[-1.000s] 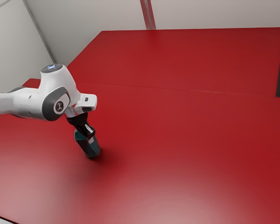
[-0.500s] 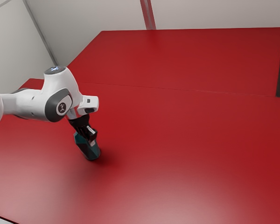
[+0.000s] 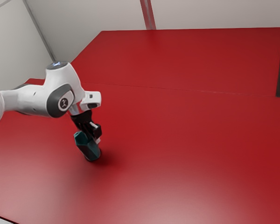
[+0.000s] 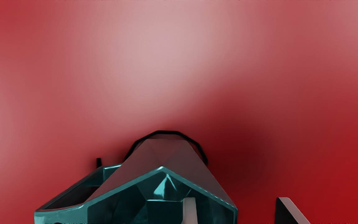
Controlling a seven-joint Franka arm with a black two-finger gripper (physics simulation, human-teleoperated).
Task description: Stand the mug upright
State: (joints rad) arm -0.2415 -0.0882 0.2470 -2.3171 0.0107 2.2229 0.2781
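The teal and dark mug (image 3: 87,149) stands on its base on the red table, opening up, in the exterior view. My gripper (image 3: 96,139) is low beside its rim, toward the exterior view's right. In the wrist view the gripper (image 4: 236,205) is open across one side of the mug (image 4: 163,152): one fingertip (image 4: 190,210) shows over the mug's opening, the other (image 4: 291,213) stands outside, apart from the wall. The handle (image 4: 73,194) juts out on the side away from that outer fingertip. Part of the mug is cut off at the picture's edge.
The red table (image 3: 177,154) extends toward the exterior view's right, with a raised-looking red section (image 3: 186,60) at the back. Pale walls (image 3: 214,14) rise behind it.
My hand has shifted slightly toward the exterior view's right, and the fingertips now sit at the mug's side instead of in front of it. The mug's opening shows more; the mug has barely moved.
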